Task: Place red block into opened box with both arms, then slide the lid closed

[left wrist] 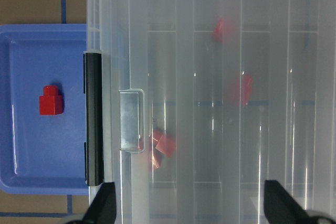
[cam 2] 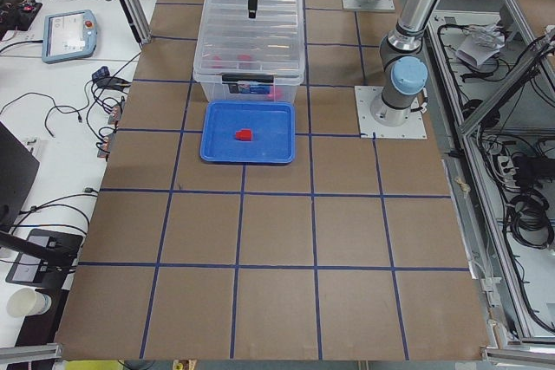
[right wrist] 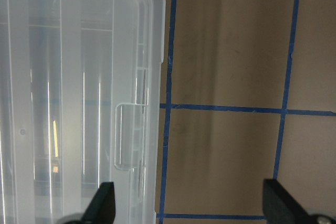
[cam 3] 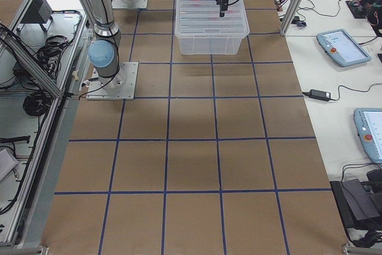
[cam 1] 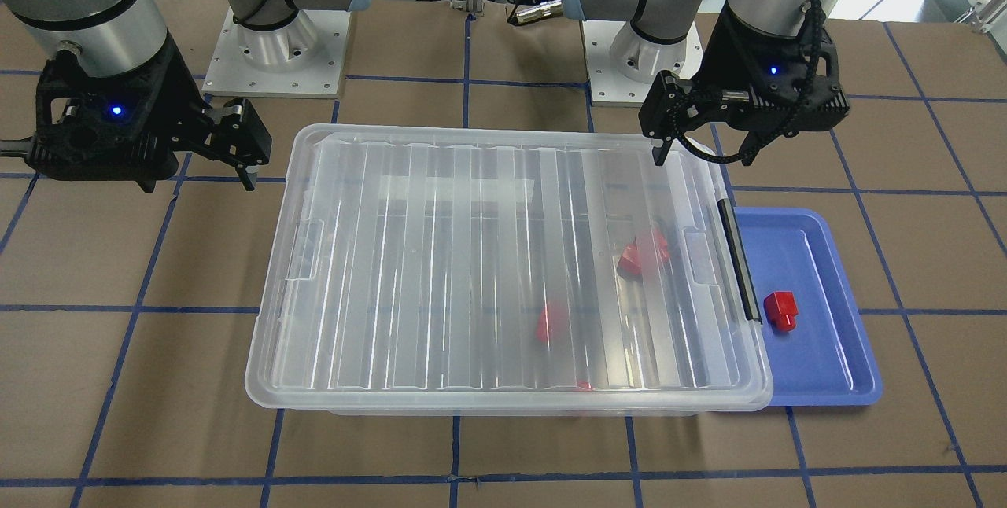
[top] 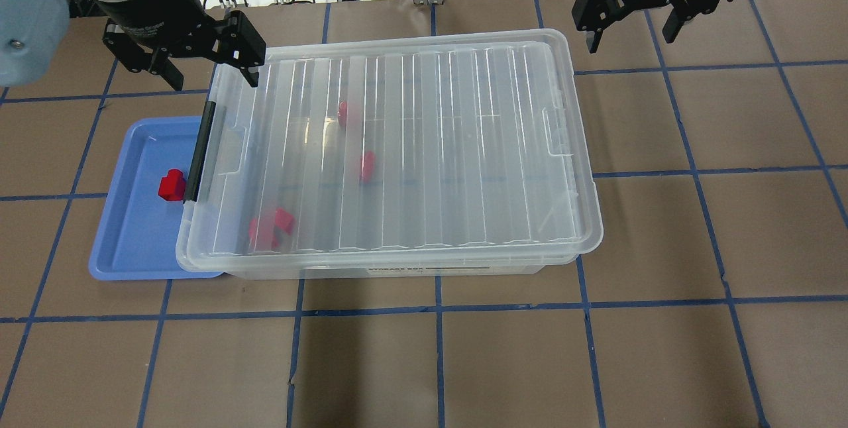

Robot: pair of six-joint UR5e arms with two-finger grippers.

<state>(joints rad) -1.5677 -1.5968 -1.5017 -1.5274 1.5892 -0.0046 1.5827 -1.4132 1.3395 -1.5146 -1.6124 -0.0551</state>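
One red block (top: pixel 171 185) (left wrist: pixel 51 100) lies in the shallow blue tray (top: pixel 132 242) at the handle end of the box (top: pixel 397 269). The ribbed clear lid (top: pixel 430 150) (cam 1: pixel 503 256) lies over the box. Through it I see other red blocks (top: pixel 270 228) inside. My left gripper (top: pixel 215 80) (left wrist: pixel 191 208) hovers open over the box's far corner by the black handle (top: pixel 199 153), holding nothing. My right gripper (top: pixel 629 44) (right wrist: pixel 191 208) is open and empty, just past the box's opposite far corner, above the table.
The blue tray's rim (cam 1: pixel 826 351) touches or tucks under the box's handle end. Both arm bases (cam 1: pixel 275 44) stand behind the box. Brown table with a blue tape grid (top: pixel 596 348) stretches in front and to the right.
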